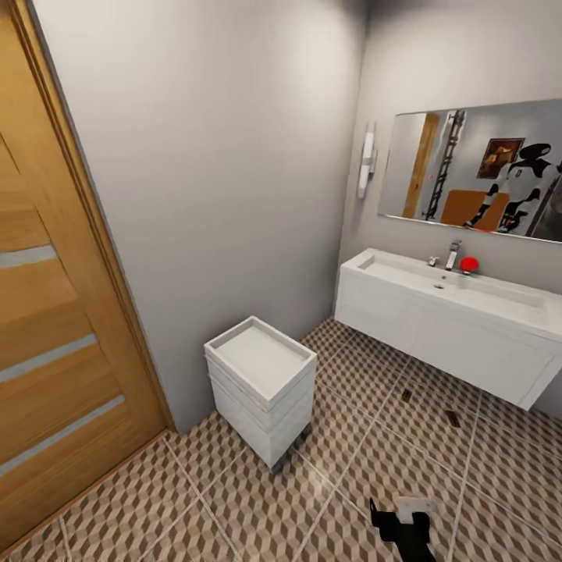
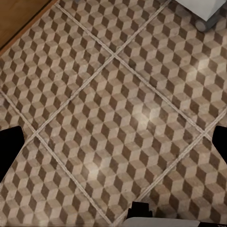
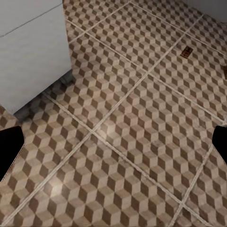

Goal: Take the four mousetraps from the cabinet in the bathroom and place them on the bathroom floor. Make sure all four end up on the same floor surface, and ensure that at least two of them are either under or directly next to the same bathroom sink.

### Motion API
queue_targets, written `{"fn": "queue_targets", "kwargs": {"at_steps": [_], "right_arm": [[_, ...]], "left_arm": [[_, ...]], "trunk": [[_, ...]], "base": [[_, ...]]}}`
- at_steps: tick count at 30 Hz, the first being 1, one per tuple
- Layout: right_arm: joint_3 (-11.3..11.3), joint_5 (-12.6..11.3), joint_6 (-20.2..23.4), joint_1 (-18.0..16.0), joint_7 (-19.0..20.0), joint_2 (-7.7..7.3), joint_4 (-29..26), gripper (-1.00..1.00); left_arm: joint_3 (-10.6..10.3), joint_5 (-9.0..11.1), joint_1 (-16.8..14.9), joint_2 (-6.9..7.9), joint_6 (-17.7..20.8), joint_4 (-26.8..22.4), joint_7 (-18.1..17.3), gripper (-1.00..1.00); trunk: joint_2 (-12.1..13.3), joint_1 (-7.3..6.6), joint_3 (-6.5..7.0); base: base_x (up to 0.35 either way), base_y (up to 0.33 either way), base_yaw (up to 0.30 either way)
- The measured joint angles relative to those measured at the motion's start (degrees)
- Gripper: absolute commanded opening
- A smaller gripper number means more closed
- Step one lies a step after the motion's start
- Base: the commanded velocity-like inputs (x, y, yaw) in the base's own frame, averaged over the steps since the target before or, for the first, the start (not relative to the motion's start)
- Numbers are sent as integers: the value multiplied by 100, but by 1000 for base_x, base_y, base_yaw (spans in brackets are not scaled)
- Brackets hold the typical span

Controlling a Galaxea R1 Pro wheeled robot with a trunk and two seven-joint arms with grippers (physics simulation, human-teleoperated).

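Two mousetraps (image 1: 406, 396) lie on the bathroom floor (image 1: 257, 507) beside the sink (image 1: 453, 293). Your fingers (image 3: 9, 146) are spread and empty on both arms; next, turn back to the cabinet for the remaining traps.

Robot body, visible portions: a black arm segment (image 1: 402, 531) with angular edges, carrying a small pale grey block on its upper face (head view). Left end effector (image 2: 113, 142) and right end effector (image 3: 113, 144) each present two matte black fingers, unmarked.
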Motion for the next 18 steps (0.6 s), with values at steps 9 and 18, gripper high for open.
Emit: {"fn": "queue_targets", "kwargs": {"at_steps": [9,18], "right_arm": [[0,0,3,0,0,0,2,100],[0,0,7,0,0,8,2,100]], "left_arm": [[0,0,0,-1,0,0,0,100],[0,0,0,-1,0,0,0,100]], "trunk": [[0,0,0],[0,0,0]], "base": [[0,0,289],[0,0,289]]}}
